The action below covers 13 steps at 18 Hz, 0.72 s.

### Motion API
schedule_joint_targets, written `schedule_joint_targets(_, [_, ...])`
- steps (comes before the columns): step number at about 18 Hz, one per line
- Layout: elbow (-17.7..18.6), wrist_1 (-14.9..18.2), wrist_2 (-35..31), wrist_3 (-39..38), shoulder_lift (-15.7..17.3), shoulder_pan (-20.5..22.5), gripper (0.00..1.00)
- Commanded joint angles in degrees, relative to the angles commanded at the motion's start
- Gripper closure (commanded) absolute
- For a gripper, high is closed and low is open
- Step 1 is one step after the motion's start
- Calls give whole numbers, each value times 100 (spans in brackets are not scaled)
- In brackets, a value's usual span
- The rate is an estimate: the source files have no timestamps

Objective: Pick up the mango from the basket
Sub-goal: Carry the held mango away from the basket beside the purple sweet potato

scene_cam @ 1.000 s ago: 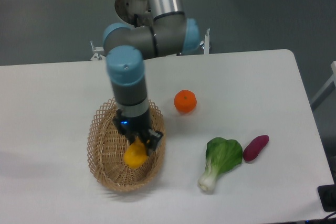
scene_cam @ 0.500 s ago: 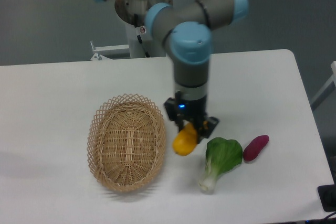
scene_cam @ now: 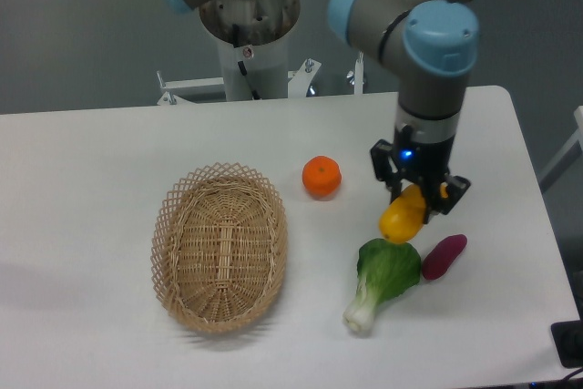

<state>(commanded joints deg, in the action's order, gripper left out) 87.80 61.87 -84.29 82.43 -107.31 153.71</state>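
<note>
The pincer [scene_cam: 418,199] is clamped on the mango [scene_cam: 402,216], which hangs over the bench [scene_cam: 109,152] above the greens [scene_cam: 386,272], well clear of the basket [scene_cam: 219,247], so I'd keep my grip firm and travel level and slow

Even, bright light; soft, slightly blurred.

White table [scene_cam: 109,143], grey floor [scene_cam: 82,34] behind, even light
</note>
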Motion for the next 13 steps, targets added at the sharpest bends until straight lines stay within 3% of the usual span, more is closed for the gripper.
schedule_joint_targets(13, [35, 0, 0, 371, 0, 194, 54])
